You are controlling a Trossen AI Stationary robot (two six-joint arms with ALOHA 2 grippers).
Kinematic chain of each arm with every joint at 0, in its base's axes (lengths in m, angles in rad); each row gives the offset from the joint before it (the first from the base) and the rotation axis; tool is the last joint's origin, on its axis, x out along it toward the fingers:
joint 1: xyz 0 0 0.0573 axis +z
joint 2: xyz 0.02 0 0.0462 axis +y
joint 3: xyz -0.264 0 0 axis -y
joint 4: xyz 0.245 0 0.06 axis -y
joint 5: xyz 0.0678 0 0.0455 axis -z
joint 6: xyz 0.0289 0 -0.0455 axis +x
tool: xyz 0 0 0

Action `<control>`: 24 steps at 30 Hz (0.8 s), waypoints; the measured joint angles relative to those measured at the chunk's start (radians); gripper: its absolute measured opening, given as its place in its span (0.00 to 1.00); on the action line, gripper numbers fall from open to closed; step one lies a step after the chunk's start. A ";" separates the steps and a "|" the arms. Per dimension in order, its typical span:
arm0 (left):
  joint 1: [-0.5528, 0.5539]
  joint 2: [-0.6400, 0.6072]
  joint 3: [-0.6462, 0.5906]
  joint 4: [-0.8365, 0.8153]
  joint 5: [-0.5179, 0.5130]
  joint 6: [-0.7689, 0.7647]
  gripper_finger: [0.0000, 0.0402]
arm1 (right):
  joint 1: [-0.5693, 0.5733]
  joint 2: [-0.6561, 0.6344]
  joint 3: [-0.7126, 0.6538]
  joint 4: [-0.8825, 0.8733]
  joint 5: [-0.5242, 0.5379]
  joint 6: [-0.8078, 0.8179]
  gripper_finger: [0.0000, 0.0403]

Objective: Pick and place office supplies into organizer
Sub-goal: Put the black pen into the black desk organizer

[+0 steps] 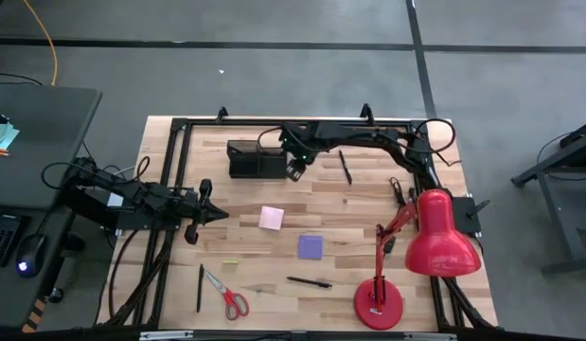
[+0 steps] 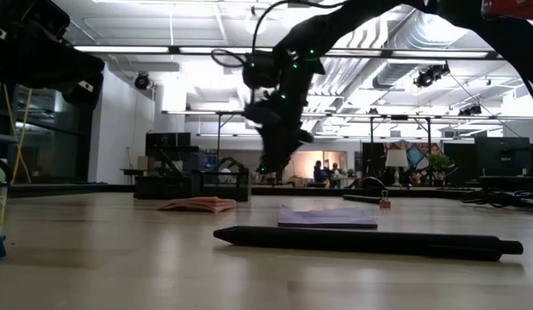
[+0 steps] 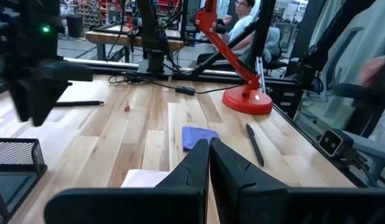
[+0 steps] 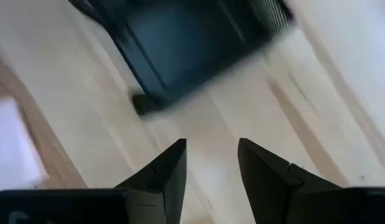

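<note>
Most of the office supplies lie loose on the table: a pink sticky-note pad, a purple sticky-note pad, red-handled scissors, a tiny yellowish piece, and three dark pens, one near the scissors, one toward the lamp base and one at the far side. The black organizer sits at the far edge; whether it holds anything cannot be told, so the job looks mostly undone.

The right end effector hangs just beside the organizer, its fingers partly apart with nothing between them (bare wood shows through the gap). The left end effector waits at the left side, fingers pressed together and empty.
</note>
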 joint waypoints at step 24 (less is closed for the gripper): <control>0.000 0.000 0.000 -0.011 0.064 -0.003 0.00 | -0.041 -0.024 -0.125 0.050 -0.080 0.000 0.34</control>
